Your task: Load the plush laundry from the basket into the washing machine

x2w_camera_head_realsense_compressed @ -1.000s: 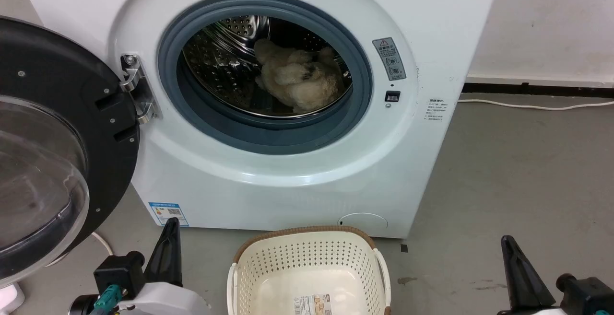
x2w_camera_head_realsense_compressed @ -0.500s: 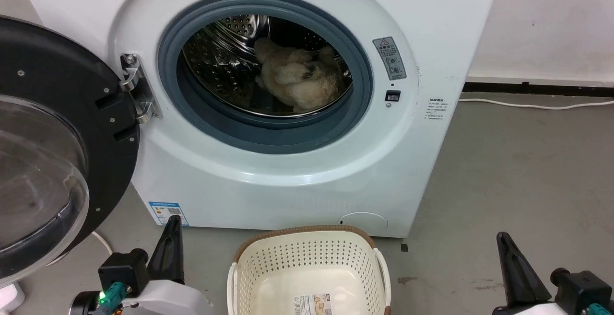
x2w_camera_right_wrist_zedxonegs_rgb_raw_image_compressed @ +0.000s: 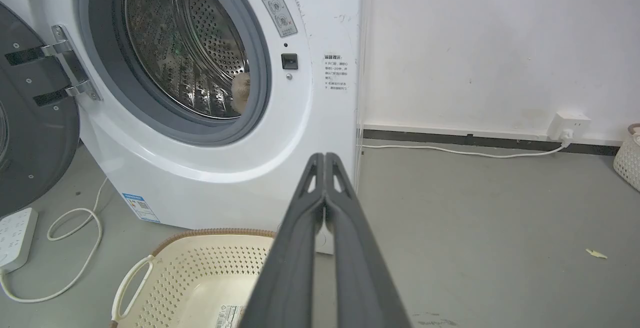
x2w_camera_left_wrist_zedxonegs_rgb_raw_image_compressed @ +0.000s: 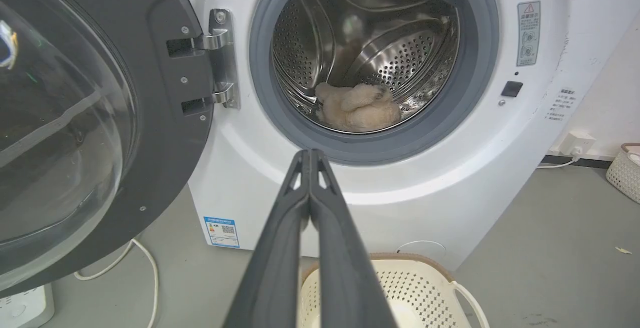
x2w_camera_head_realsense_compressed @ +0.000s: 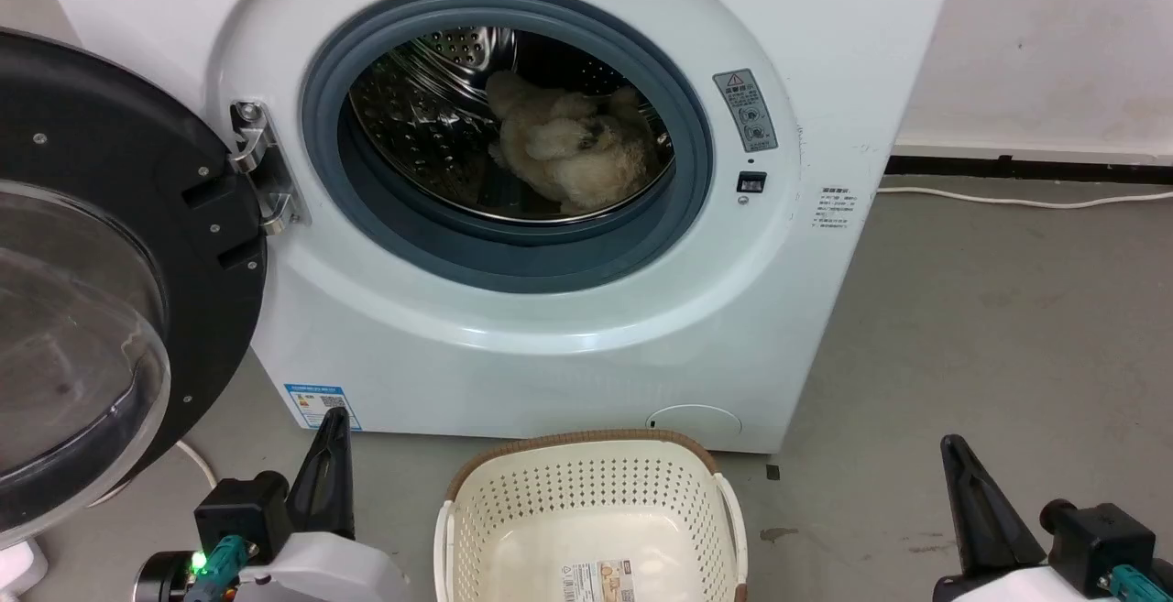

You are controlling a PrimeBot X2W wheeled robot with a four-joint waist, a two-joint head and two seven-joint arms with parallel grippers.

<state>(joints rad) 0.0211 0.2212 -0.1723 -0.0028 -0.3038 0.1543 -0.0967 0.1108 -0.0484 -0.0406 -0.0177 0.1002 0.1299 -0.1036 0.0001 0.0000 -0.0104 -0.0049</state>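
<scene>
The cream-beige plush laundry (x2w_camera_head_realsense_compressed: 573, 158) (x2w_camera_left_wrist_zedxonegs_rgb_raw_image_compressed: 357, 108) lies inside the steel drum of the white washing machine (x2w_camera_head_realsense_compressed: 513, 336) (x2w_camera_left_wrist_zedxonegs_rgb_raw_image_compressed: 465, 168) (x2w_camera_right_wrist_zedxonegs_rgb_raw_image_compressed: 320, 118), whose round door (x2w_camera_head_realsense_compressed: 82, 290) (x2w_camera_left_wrist_zedxonegs_rgb_raw_image_compressed: 75, 118) stands swung open to the left. A sliver of the plush (x2w_camera_right_wrist_zedxonegs_rgb_raw_image_compressed: 241, 93) shows at the drum's edge in the right wrist view. The cream basket (x2w_camera_head_realsense_compressed: 591, 492) (x2w_camera_left_wrist_zedxonegs_rgb_raw_image_compressed: 430, 288) (x2w_camera_right_wrist_zedxonegs_rgb_raw_image_compressed: 200, 273) sits on the floor before the machine, holding nothing but the label on its floor. My left gripper (x2w_camera_head_realsense_compressed: 337, 419) (x2w_camera_left_wrist_zedxonegs_rgb_raw_image_compressed: 309, 154) is shut at the basket's left, my right gripper (x2w_camera_head_realsense_compressed: 953, 444) (x2w_camera_right_wrist_zedxonegs_rgb_raw_image_compressed: 325, 157) shut at its right, both holding nothing.
A white cable (x2w_camera_head_realsense_compressed: 1017, 202) (x2w_camera_right_wrist_zedxonegs_rgb_raw_image_compressed: 460, 152) runs along the wall to a plug (x2w_camera_right_wrist_zedxonegs_rgb_raw_image_compressed: 567, 124). A power strip (x2w_camera_right_wrist_zedxonegs_rgb_raw_image_compressed: 15, 235) and its cord (x2w_camera_left_wrist_zedxonegs_rgb_raw_image_compressed: 145, 268) lie on the grey floor left of the machine. Another pale basket (x2w_camera_right_wrist_zedxonegs_rgb_raw_image_compressed: 629, 161) stands far right.
Both grippers have crept a little upward in the head view; the right one has also drifted slightly left. The plush, basket and door stay put.
</scene>
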